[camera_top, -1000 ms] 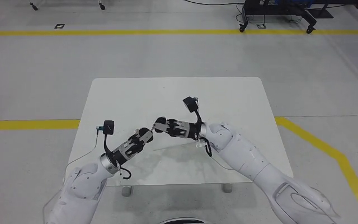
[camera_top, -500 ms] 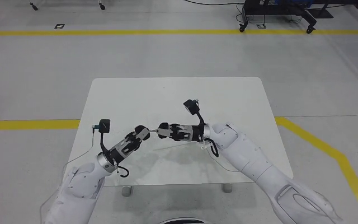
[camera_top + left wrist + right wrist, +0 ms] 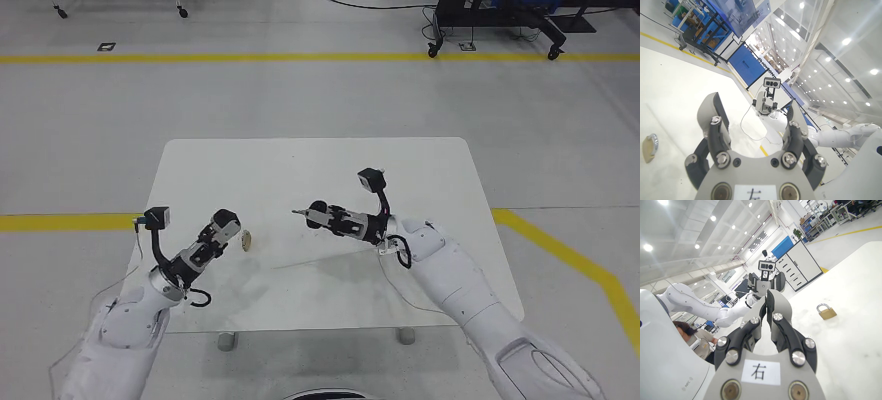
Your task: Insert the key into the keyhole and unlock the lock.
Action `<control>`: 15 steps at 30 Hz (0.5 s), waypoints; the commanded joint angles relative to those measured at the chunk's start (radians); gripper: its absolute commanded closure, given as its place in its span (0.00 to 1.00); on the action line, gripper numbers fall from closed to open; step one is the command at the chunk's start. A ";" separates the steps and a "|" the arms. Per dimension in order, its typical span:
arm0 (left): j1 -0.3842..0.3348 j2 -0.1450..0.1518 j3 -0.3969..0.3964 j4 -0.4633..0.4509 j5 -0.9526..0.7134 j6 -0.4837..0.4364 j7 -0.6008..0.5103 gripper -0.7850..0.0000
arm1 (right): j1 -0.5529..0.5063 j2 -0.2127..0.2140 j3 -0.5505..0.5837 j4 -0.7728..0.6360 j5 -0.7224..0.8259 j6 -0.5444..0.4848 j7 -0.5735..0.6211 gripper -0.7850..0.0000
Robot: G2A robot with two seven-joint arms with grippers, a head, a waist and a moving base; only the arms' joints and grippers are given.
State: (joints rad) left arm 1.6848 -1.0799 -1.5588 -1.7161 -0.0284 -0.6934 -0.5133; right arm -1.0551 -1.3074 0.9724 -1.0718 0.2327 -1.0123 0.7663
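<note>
A brass padlock (image 3: 246,240) with a silver shackle lies on the white table (image 3: 400,170), shackle closed as far as I can see. My left gripper (image 3: 226,222) hovers just left of it, open and holding nothing. In the left wrist view the padlock (image 3: 649,147) lies off to one side of the open left gripper (image 3: 755,106). My right gripper (image 3: 314,214) is farther right, shut on a thin key whose tip (image 3: 298,211) points toward the padlock. The right wrist view has the right gripper (image 3: 767,300) pressed shut, with the padlock (image 3: 826,311) on the table beyond.
The table's front edge (image 3: 330,328) runs close behind both arms. A cable (image 3: 300,264) trails over the tabletop by the right arm. A yellow floor line (image 3: 300,57) runs past the table.
The two grippers were together at the table's middle. Now they have parted: the left one has opened and drawn back left, the padlock lies on the table, and the right one has pulled back right.
</note>
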 commanded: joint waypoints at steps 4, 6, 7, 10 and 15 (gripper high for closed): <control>0.011 0.013 -0.080 -0.034 0.401 0.044 0.011 0.00 | 0.000 0.000 -0.002 0.000 0.000 0.000 0.000 1.00; 0.023 0.011 -0.069 -0.062 0.635 0.088 0.067 0.00 | 0.000 0.000 -0.002 0.000 0.000 0.000 0.000 1.00; 0.030 0.010 -0.052 -0.070 0.732 0.108 0.090 0.00 | 0.000 0.000 -0.002 0.000 0.000 0.000 0.000 1.00; 0.029 0.006 0.012 -0.074 1.011 0.198 0.136 0.00 | 0.000 0.000 -0.002 0.000 0.000 0.000 0.000 1.00; -0.019 -0.007 0.128 -0.022 1.242 0.364 0.188 0.00 | 0.000 0.000 -0.002 0.000 0.000 0.000 0.000 1.00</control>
State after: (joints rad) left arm 1.6789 -1.0840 -1.4525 -1.7517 1.1600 -0.3707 -0.3355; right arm -1.0548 -1.3075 0.9703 -1.0723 0.2329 -1.0123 0.7663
